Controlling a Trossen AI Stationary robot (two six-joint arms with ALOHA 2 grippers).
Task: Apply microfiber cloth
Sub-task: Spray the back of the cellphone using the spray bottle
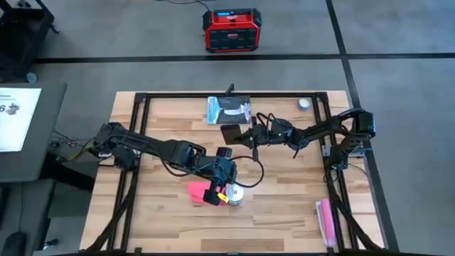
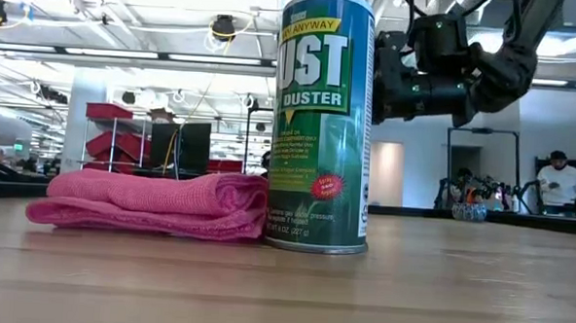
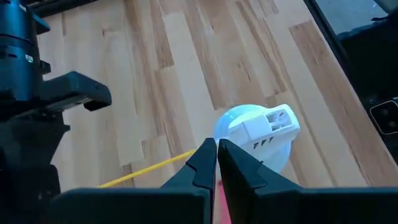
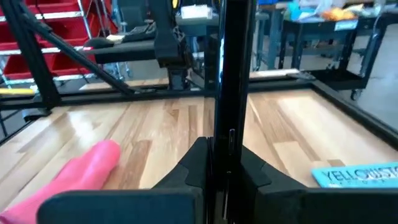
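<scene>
1. The microfiber cloth (image 1: 197, 192) lies folded on the table (image 1: 284, 206), near its front edge, touching the duster can (image 2: 322, 119).
2. The left gripper (image 3: 216, 163) hangs above the can, fingers closed, holding nothing.
3. The right gripper (image 4: 222, 163) clamps the black phone (image 4: 231, 74) edge-on, toward the back edge.

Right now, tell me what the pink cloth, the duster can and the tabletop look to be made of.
The microfiber cloth: soft napped fabric, matte, folded in limp layers. The duster can: likely metal, with a glossy printed green wall, a rolled bottom rim and a white, probably plastic, nozzle cap. The tabletop: pale wood planks, with visible grain and seams.
</scene>
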